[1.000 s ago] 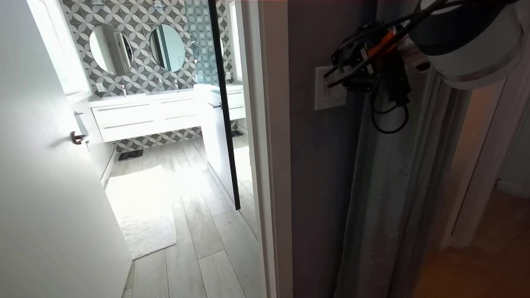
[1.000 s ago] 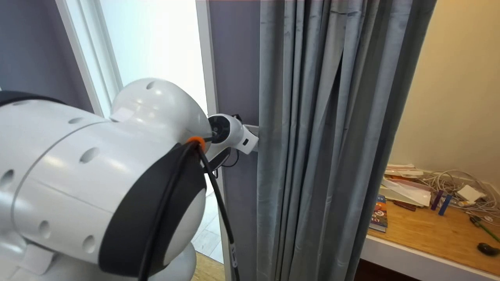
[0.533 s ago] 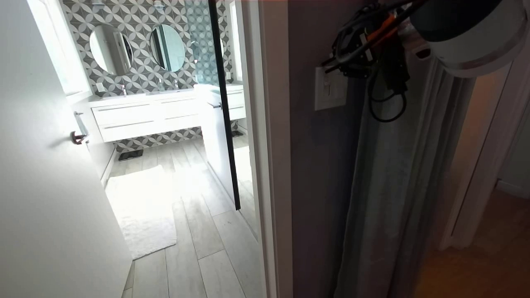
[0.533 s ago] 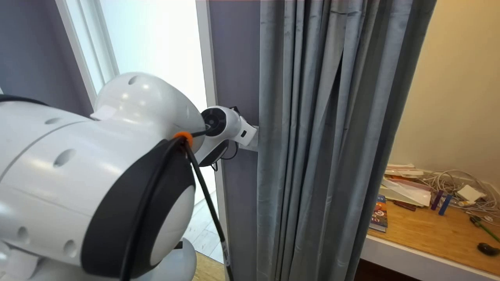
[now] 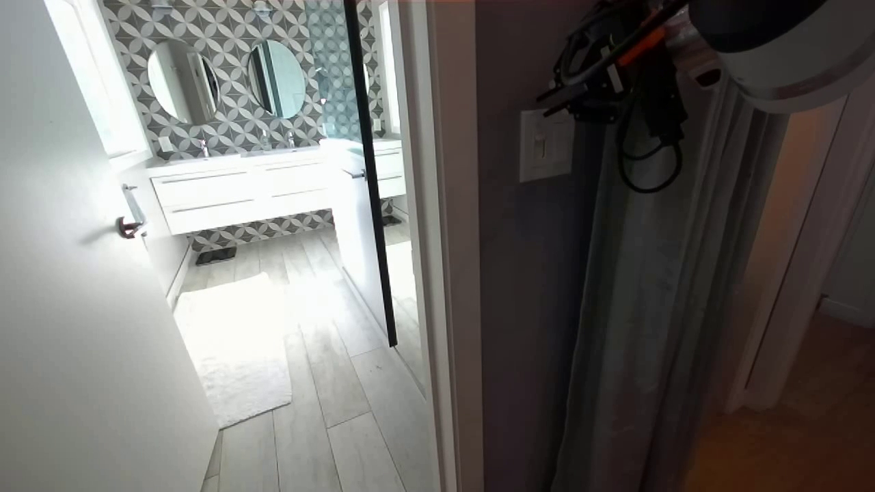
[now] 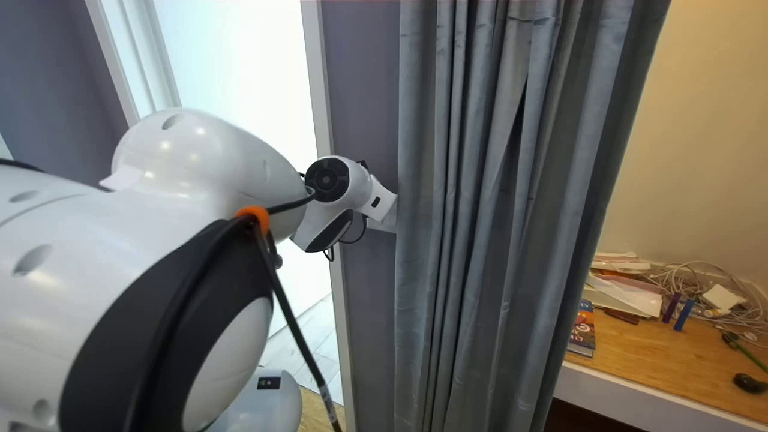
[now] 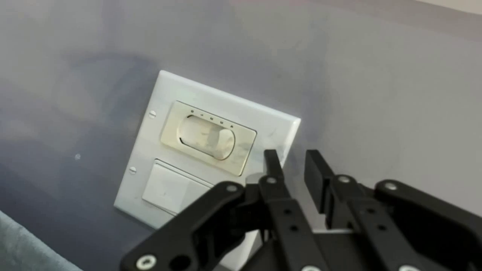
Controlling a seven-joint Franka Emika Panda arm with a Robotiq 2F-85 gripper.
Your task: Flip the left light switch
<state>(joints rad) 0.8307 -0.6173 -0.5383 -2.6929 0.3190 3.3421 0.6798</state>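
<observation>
The left light switch is a cream insert with an oval control, set in a pale wall plate beside a white rocker. The switch also shows, uncovered, in an exterior view, on the plate. My gripper is partly open and empty, its two black fingertips apart at one edge of the plate in the wrist view. In an exterior view the gripper is at the plate's upper edge, above the switch. I cannot tell whether it touches the wall. In an exterior view the wrist hides the fingers and a sliver of the plate shows.
A grey curtain hangs close beside the plate; it also shows in an exterior view. A white door frame stands on the plate's other side. A loop of cable hangs under the gripper. A wooden shelf holds clutter.
The gripper has moved up from in front of the plate to its upper edge, uncovering more of the left switch. The arm has swung with it; the curtain has not moved.
</observation>
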